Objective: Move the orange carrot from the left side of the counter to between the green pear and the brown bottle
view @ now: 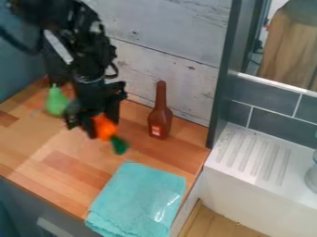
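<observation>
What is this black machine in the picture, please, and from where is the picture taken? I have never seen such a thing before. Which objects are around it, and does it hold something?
The black machine is a robot arm, which comes in from the upper left. The one picture is from a fixed camera, looking down at a slant on a wooden counter.

At the lower end of the arm are two jaws, which work like finger and thumb. Between them is an orange thing with a green end, seemingly a toy carrot.

To the left is a green, pear-shaped object. To the right, a brown bottle stands upright near the wall. A turquoise cloth lies at the near edge. Further right is a white ridged surface.
</observation>
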Robot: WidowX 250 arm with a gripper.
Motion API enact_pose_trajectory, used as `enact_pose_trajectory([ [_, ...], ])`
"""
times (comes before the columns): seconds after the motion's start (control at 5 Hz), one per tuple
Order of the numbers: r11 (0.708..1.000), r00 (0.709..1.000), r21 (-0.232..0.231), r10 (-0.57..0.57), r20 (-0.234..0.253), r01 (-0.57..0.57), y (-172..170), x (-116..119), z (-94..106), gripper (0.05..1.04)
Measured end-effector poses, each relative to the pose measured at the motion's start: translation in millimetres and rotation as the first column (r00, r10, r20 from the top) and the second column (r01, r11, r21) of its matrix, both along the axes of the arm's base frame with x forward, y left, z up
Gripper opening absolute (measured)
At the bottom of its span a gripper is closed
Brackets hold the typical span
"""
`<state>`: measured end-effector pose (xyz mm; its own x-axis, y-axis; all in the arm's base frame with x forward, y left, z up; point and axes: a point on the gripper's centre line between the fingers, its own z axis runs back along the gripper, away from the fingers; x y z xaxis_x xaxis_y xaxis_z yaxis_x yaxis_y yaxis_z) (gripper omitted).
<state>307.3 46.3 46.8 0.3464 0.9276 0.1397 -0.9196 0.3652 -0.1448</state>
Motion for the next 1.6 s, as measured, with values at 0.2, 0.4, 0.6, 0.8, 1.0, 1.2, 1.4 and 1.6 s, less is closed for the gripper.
enact_pose_trajectory([
  [0.2, 0.998, 0.999, -0.054, 0.016, 0.031, -0.014, -6, 26, -3.4, 0.592],
  [0.4, 0.998, 0.999, -0.057, 0.029, 0.015, -0.028, 3, 35, -4.8, 0.592],
  [0.6, 0.996, 0.997, -0.048, 0.074, -0.028, -0.075, 22, 34, -7.3, 0.593],
  [0.8, 0.997, 0.994, -0.030, 0.067, -0.091, -0.070, 37, 33, -6.8, 0.593],
  [1.0, 0.999, 0.992, -0.032, 0.032, -0.123, -0.037, 50, 36, -13.1, 0.592],
  [1.2, 0.999, 0.993, -0.043, 0.021, -0.114, -0.026, 52, 45, -13.5, 0.593],
  [1.4, 0.998, 0.994, -0.064, 0.015, -0.111, -0.022, 51, 52, -19.7, 0.593],
  [1.6, 0.995, 0.995, -0.099, 0.012, -0.103, -0.022, 47, 58, -25.7, 0.593],
])
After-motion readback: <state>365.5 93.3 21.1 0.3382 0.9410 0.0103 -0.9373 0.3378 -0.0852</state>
